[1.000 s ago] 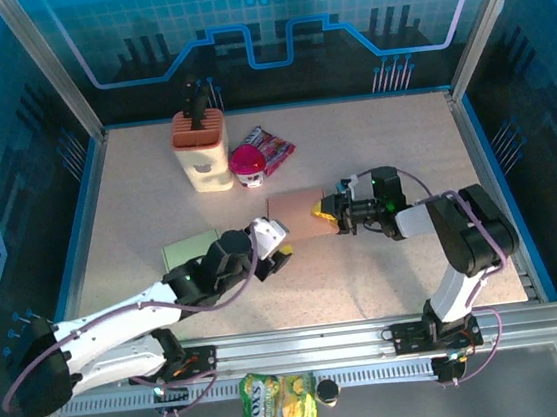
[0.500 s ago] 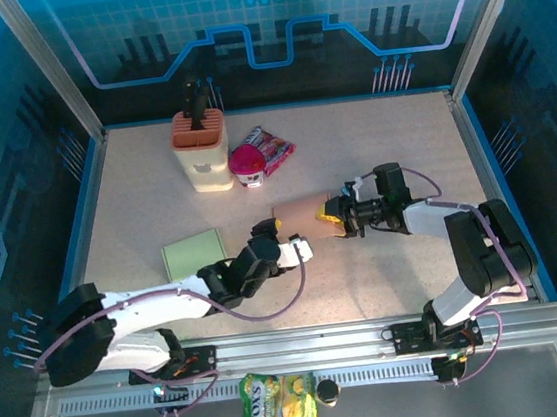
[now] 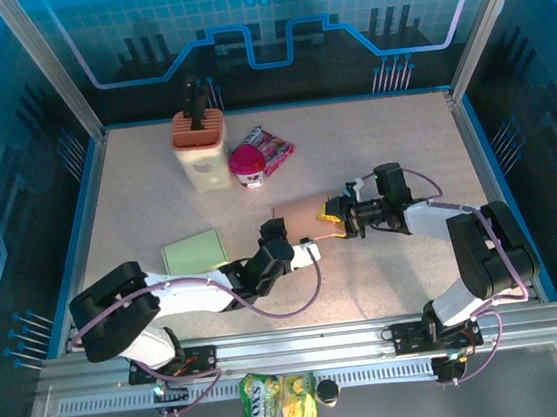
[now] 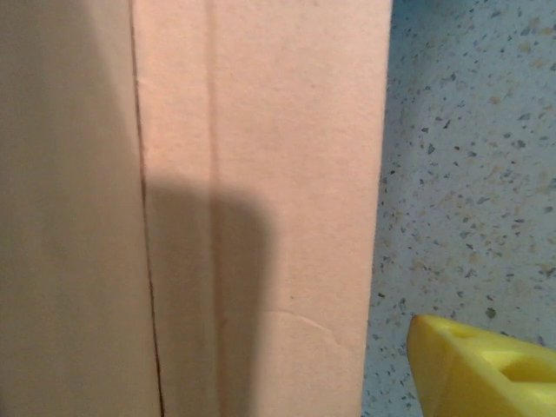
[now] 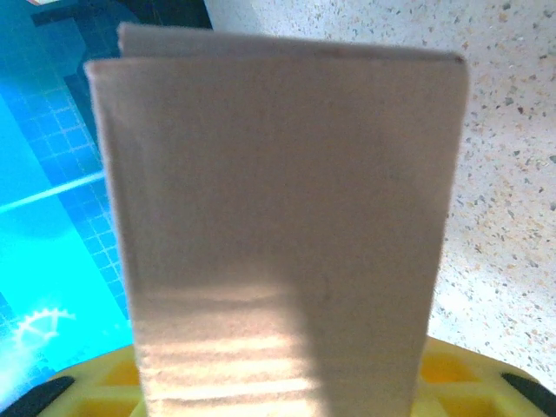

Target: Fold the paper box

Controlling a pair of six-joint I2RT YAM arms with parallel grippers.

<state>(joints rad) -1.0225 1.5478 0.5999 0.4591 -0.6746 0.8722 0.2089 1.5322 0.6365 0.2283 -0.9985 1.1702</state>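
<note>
So the right hand point(image 3: 336, 212) is clamped on the right end of the paper box point(image 3: 298, 216). In its wrist view the panel is pinched between the yellow pads point(image 5: 469, 373). From that grip the box is stretched out leftward over the counter point(image 3: 402, 144), with its long axis roughly in line with that hand's fingers. The left hand point(image 3: 302, 254) is parked right at the box's near edge, with one yellow finger point(image 4: 473, 365) placed beside the cardboard rather than on it. That hand is open, not clenched. The free near side is closest to the left hand, so the fold is probably best pushed from there, along the crease point(image 4: 149, 278).
</note>
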